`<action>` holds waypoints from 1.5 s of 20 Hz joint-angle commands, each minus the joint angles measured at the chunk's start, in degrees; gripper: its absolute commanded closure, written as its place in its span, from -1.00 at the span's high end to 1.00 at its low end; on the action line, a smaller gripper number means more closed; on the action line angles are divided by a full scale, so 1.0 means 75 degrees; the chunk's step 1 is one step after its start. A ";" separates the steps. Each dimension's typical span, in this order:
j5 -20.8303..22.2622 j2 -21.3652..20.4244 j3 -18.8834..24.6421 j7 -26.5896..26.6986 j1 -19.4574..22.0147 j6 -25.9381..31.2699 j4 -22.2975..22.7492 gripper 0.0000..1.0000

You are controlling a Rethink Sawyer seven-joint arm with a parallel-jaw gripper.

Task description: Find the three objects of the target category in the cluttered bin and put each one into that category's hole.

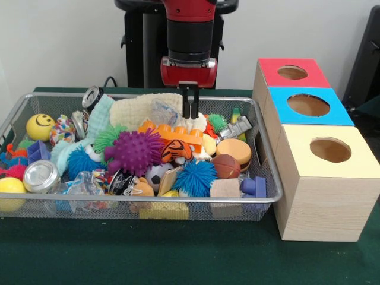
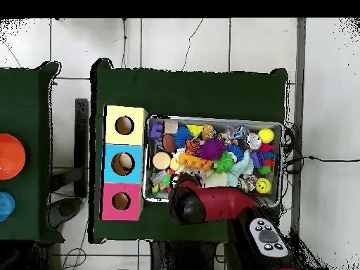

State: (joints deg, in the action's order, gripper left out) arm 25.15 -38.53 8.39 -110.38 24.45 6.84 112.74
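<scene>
Gripper [image 1: 190, 113] — seemingly closed — over bin [image 1: 261, 199]; hidden overhead.

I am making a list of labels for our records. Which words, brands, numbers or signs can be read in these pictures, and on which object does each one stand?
No readable words, numbers or brands in either view.
Smiley face, a drawing and not text: on the yellow ball in the wire bin.
Silver can: its top shows no legible print.
</scene>
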 commanded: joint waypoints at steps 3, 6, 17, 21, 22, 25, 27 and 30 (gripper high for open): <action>0.0153 -0.0357 0.0582 0.0008 0.0067 0.0623 -0.0440 -1.00; 0.0120 -0.0363 0.0573 -0.0085 0.0050 0.0572 -0.0436 1.00; -0.0104 -0.0562 0.0573 -0.0177 -0.0080 0.0942 -0.0329 1.00; -0.0094 -0.0530 0.0662 -0.0141 -0.0008 0.0944 -0.0325 1.00; -0.0123 -0.0603 0.0682 -0.0146 0.0000 0.0990 -0.0251 1.00; -0.0284 -0.0981 0.0717 -0.0145 0.0003 0.1298 -0.0019 1.00; -0.0301 -0.1118 0.0698 -0.0058 -0.0012 0.1485 -0.0067 1.00; -0.0142 -0.1081 0.0832 0.0252 0.0218 0.1560 -0.0247 1.00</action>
State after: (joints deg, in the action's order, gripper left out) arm 24.96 -45.17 9.63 -110.37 24.36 10.44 112.79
